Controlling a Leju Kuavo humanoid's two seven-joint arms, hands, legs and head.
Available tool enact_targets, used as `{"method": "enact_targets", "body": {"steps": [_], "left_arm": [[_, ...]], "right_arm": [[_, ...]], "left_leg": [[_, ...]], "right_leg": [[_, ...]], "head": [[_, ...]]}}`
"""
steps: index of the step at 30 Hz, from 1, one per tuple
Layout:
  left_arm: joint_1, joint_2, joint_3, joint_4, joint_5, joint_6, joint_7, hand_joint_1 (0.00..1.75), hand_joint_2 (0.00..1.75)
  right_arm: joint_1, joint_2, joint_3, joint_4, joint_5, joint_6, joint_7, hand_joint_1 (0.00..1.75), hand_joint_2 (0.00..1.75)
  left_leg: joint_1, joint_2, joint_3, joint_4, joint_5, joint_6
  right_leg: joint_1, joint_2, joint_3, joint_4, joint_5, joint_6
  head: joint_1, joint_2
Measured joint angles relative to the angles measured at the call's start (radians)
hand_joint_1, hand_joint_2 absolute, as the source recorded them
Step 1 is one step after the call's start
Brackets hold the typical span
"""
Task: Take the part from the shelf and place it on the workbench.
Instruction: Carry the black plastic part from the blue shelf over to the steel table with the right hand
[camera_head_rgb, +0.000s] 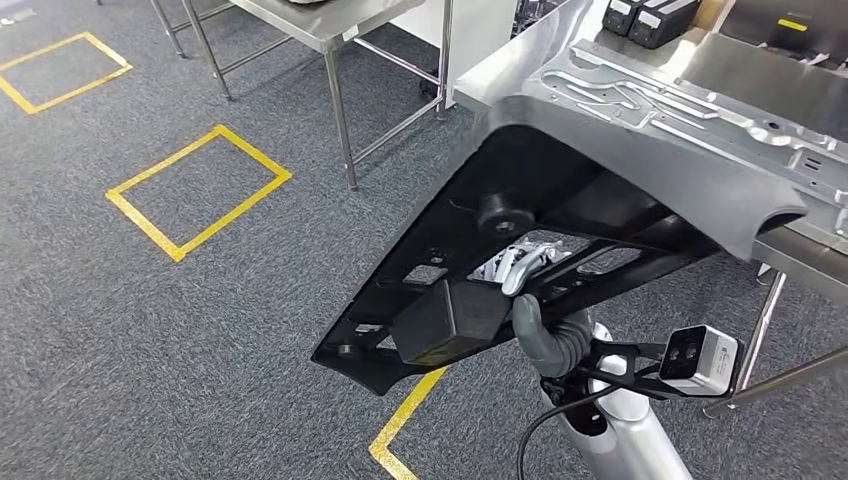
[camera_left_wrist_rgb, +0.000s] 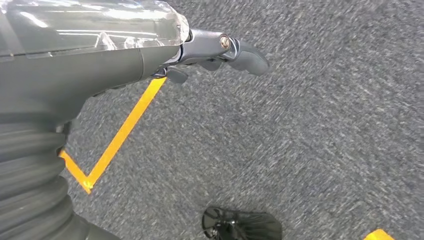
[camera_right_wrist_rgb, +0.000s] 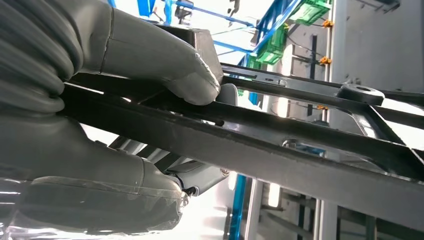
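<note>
The part (camera_head_rgb: 520, 200) is a large flat black frame with openings, a round boss and a boxy block (camera_head_rgb: 450, 320) on it. My right hand (camera_head_rgb: 535, 310) grips it from below near its near edge, holding it tilted over the carpet. In the right wrist view the thumb (camera_right_wrist_rgb: 165, 60) presses one side of a black bar (camera_right_wrist_rgb: 280, 150) and the other fingers (camera_right_wrist_rgb: 200, 177) clamp the opposite side. The part's far edge is in front of a silver stamped panel (camera_head_rgb: 680, 110) lying on the workbench (camera_head_rgb: 800, 265). My left hand (camera_left_wrist_rgb: 215, 50) hangs over the floor, holding nothing.
Black boxes (camera_head_rgb: 650, 15) stand at the back of the workbench, whose leg (camera_head_rgb: 762, 325) is close by my right arm. A steel table (camera_head_rgb: 330, 30) stands further back. Yellow tape squares (camera_head_rgb: 200, 190) mark the grey carpet.
</note>
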Motion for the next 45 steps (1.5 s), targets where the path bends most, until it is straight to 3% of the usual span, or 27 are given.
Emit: {"method": "enact_targets", "body": {"steps": [2,4,5,6,7,9,11,14,16,18,19,20,21,23,25,27,28,29,31,33,35,36,37,40,42,44,45], "left_arm": [[0.002,-0.001,0.003,0.000,0.000,-0.004,-0.001,0.00,1.75],[0.007,-0.002,0.004,0.000,0.000,-0.007,-0.002,0.00,1.75],[0.008,-0.002,0.005,0.000,0.000,-0.008,-0.002,0.00,1.75],[0.008,-0.002,0.005,0.000,0.000,-0.008,-0.002,0.00,1.75],[0.007,-0.002,0.005,0.000,0.000,-0.008,-0.002,0.00,1.75],[0.006,-0.004,0.006,0.000,0.000,-0.010,-0.002,0.00,1.75],[0.006,-0.005,0.006,0.000,0.000,-0.011,-0.003,0.00,1.75],[0.003,-0.005,0.006,0.000,0.000,-0.013,-0.002,0.00,1.75],[0.001,-0.005,0.006,0.000,0.000,-0.014,-0.001,0.00,1.75],[0.004,-0.005,0.005,0.000,0.000,-0.015,0.000,0.00,1.75],[0.008,-0.005,0.005,0.000,0.000,-0.016,0.001,0.00,1.75],[0.011,-0.005,0.005,0.000,0.000,-0.016,0.002,0.00,1.75],[0.012,-0.005,0.005,0.000,0.000,-0.017,0.002,0.00,1.75],[0.010,-0.005,0.005,0.000,0.000,-0.018,0.002,0.00,1.75],[0.009,-0.002,0.005,0.000,0.000,-0.020,0.002,0.00,1.75],[0.008,0.000,0.004,0.000,0.000,-0.023,0.002,0.00,1.75],[0.007,0.000,0.004,0.000,0.000,-0.025,0.001,0.00,1.75],[0.004,0.000,0.004,0.000,0.000,-0.027,0.000,0.00,1.75],[0.000,0.000,0.000,0.000,0.000,-0.030,-0.002,0.00,1.75],[0.001,0.000,-0.005,0.000,0.000,-0.031,-0.002,0.00,1.75],[0.003,-0.001,-0.011,0.000,0.000,-0.029,-0.002,0.00,1.75],[0.003,-0.001,-0.013,0.000,0.000,-0.029,-0.001,0.00,1.75],[0.002,-0.001,-0.014,0.000,0.000,-0.028,-0.001,0.00,1.75],[-0.001,-0.003,-0.016,0.000,0.000,-0.027,-0.001,0.00,1.75],[-0.002,-0.004,-0.016,0.000,0.000,-0.026,-0.002,0.00,1.75],[-0.005,-0.004,-0.016,0.000,0.000,-0.027,-0.003,0.00,1.75],[-0.008,-0.004,-0.016,0.000,0.000,-0.027,-0.004,0.00,1.75]], "right_arm": [[-0.013,0.000,0.003,0.002,-0.005,-0.002,0.002,1.75,1.75],[-0.020,0.000,0.006,0.006,-0.010,-0.003,0.004,1.75,1.75],[-0.020,0.000,0.008,0.008,-0.011,-0.003,0.004,1.75,1.75],[-0.020,0.000,0.010,0.009,-0.011,-0.003,0.005,1.75,1.75],[-0.021,-0.001,0.012,0.010,-0.012,-0.004,0.005,1.75,1.75],[-0.025,-0.002,0.014,0.010,-0.013,-0.004,0.006,1.75,1.75],[-0.032,-0.002,0.017,0.011,-0.017,-0.008,0.006,1.75,1.75],[-0.034,-0.002,0.018,0.012,-0.026,-0.016,0.006,1.75,1.75],[-0.035,-0.003,0.018,0.013,-0.030,-0.018,0.004,1.75,1.75],[-0.034,-0.004,0.018,0.015,-0.032,-0.018,0.001,1.75,1.75],[-0.033,-0.004,0.019,0.016,-0.032,-0.018,0.001,1.75,1.75],[-0.031,-0.004,0.019,0.018,-0.032,-0.018,0.000,1.75,1.75],[-0.030,-0.004,0.019,0.021,-0.032,-0.018,0.000,1.75,1.75],[-0.029,-0.004,0.019,0.023,-0.032,-0.018,-0.001,1.75,1.75],[-0.029,-0.004,0.019,0.024,-0.031,-0.019,-0.003,1.75,1.75],[-0.026,-0.004,0.019,0.025,-0.027,-0.022,-0.007,1.75,1.75],[-0.023,-0.004,0.019,0.025,-0.024,-0.023,-0.010,1.75,1.75],[-0.018,-0.005,0.019,0.025,-0.020,-0.025,-0.014,1.75,1.75],[-0.015,-0.005,0.019,0.024,-0.013,-0.029,-0.019,1.75,1.75],[-0.014,-0.007,0.019,0.024,-0.009,-0.034,-0.021,1.75,1.75],[-0.010,-0.007,0.019,0.024,-0.008,-0.036,-0.021,1.75,1.75],[-0.007,-0.008,0.019,0.024,-0.008,-0.037,-0.021,1.75,1.75],[-0.006,-0.008,0.019,0.024,-0.007,-0.036,-0.020,1.75,1.75],[-0.006,-0.010,0.019,0.023,-0.006,-0.036,-0.019,1.75,1.75],[-0.008,-0.010,0.019,0.022,-0.005,-0.036,-0.018,1.75,1.75],[-0.008,-0.010,0.019,0.021,-0.004,-0.036,-0.017,1.75,1.75],[-0.009,-0.010,0.019,0.021,-0.004,-0.036,-0.016,1.75,1.75]], "left_leg": [[0.000,0.026,0.002,-0.006,0.004,0.010],[-0.002,0.053,0.000,-0.006,0.002,0.013],[-0.002,0.067,0.000,-0.006,0.002,0.013],[-0.002,0.079,0.000,-0.005,0.001,0.012],[-0.002,0.091,0.001,-0.005,-0.001,0.010],[-0.005,0.112,0.005,-0.001,-0.007,0.002],[-0.011,0.132,0.009,0.002,-0.014,-0.009],[-0.012,0.156,0.016,0.002,-0.021,-0.026],[-0.007,0.122,0.004,0.040,-0.052,-0.035],[-0.003,0.068,-0.048,0.156,-0.116,-0.041],[-0.003,0.055,-0.080,0.223,-0.142,-0.042],[-0.003,0.049,-0.104,0.270,-0.153,-0.043],[-0.003,0.046,-0.113,0.280,-0.143,-0.042],[-0.003,0.032,-0.078,0.187,-0.074,-0.035],[-0.002,-0.013,-0.025,0.061,-0.020,-0.025],[-0.004,-0.036,-0.005,0.014,-0.012,-0.017],[-0.006,-0.028,-0.003,0.010,-0.010,-0.013],[-0.005,-0.017,0.000,0.005,-0.007,-0.007],[-0.002,0.007,0.006,-0.008,0.001,0.007],[-0.002,0.034,0.008,-0.014,0.004,0.015],[-0.003,0.061,0.007,-0.013,0.002,0.016],[-0.003,0.075,0.007,-0.013,0.001,0.015],[-0.003,0.088,0.008,-0.012,-0.001,0.014],[-0.007,0.123,0.014,-0.007,-0.011,0.003],[-0.013,0.142,0.019,-0.004,-0.018,-0.009],[-0.014,0.160,0.024,-0.004,-0.022,-0.021],[-0.012,0.153,0.024,0.001,-0.029,-0.027]], "right_leg": [[0.001,-0.061,-0.041,0.087,-0.053,0.006],[-0.002,-0.086,-0.102,0.217,-0.110,0.012],[-0.004,-0.090,-0.120,0.254,-0.118,0.014],[-0.005,-0.094,-0.118,0.254,-0.107,0.016],[-0.007,-0.100,-0.095,0.213,-0.080,0.016],[-0.003,-0.140,-0.020,0.076,-0.024,0.011],[0.003,-0.169,0.021,-0.007,-0.004,-0.002],[0.005,-0.141,0.020,-0.017,-0.002,-0.021],[0.000,-0.119,0.022,-0.024,0.004,-0.033],[-0.001,-0.097,0.023,-0.026,0.006,-0.041],[0.000,-0.083,0.023,-0.026,0.006,-0.043],[0.001,-0.068,0.022,-0.025,0.006,-0.043],[0.002,-0.053,0.022,-0.023,0.006,-0.044],[0.003,-0.024,0.023,-0.019,0.005,-0.042],[0.003,0.002,0.021,-0.015,0.005,-0.037],[-0.001,0.025,0.014,-0.014,0.009,-0.025],[-0.004,0.037,0.012,-0.016,0.012,-0.017],[-0.005,0.037,0.010,-0.017,0.013,-0.010],[-0.001,-0.012,-0.003,0.011,-0.008,0.001],[0.001,-0.075,-0.053,0.112,-0.065,0.007],[-0.004,-0.090,-0.112,0.230,-0.111,0.013],[-0.006,-0.093,-0.122,0.250,-0.110,0.015],[-0.008,-0.097,-0.112,0.232,-0.090,0.016],[-0.004,-0.151,-0.008,0.040,-0.008,0.009],[0.002,-0.169,0.021,-0.018,0.003,-0.003],[0.004,-0.145,0.018,-0.020,0.005,-0.015],[0.002,-0.134,0.019,-0.022,0.007,-0.021]], "head": [[0.000,0.000],[0.000,0.000],[0.000,0.000],[0.000,0.000],[0.000,0.000],[0.000,0.000],[0.000,0.000],[0.000,0.000],[0.000,0.000],[0.000,0.000],[0.000,0.000],[0.000,0.000],[0.000,0.000],[0.000,0.000],[0.000,0.000],[0.000,0.000],[0.000,0.000],[0.000,0.000],[0.000,0.000],[0.000,0.000],[0.000,0.000],[0.000,0.000],[0.000,0.000],[0.000,0.000],[0.000,0.000],[0.000,0.000],[0.000,0.000]]}}
